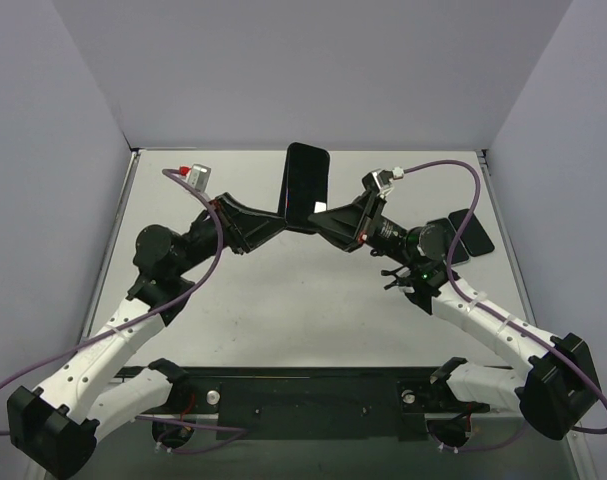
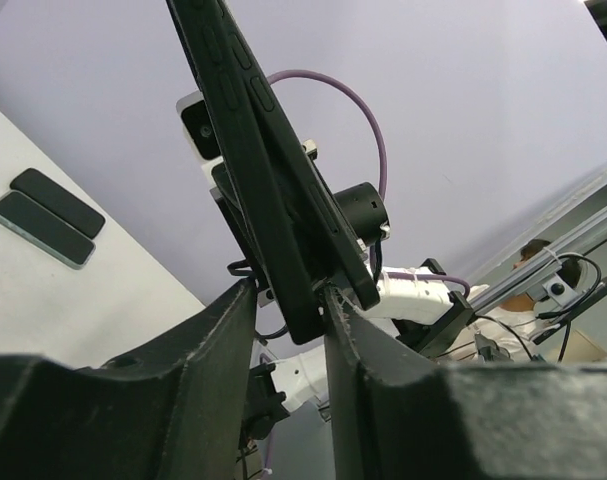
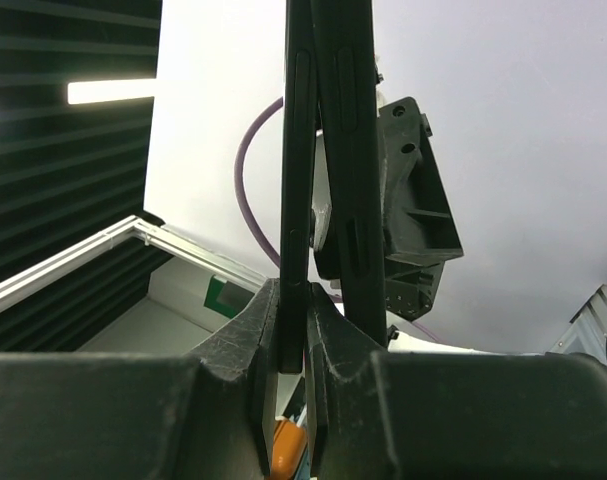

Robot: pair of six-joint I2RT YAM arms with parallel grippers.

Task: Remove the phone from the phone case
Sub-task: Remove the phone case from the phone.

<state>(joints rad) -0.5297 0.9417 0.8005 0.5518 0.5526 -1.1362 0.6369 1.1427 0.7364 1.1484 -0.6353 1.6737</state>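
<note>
The black phone in its black case is held upright above the middle of the table, with both grippers meeting at its lower edge. In the right wrist view it shows as two parallel slabs, parted at the bottom. My right gripper is shut on the thinner slab, the phone. The thicker slab with side buttons, the case, stands outside its right finger. My left gripper is closing on the thick buttoned slab, the case. From above, the left gripper and the right gripper almost touch.
Two dark flat phones lie side by side at the table's right edge; they also show in the left wrist view. Grey walls close in the back and both sides. The arm bases stand on the black rail at the near edge.
</note>
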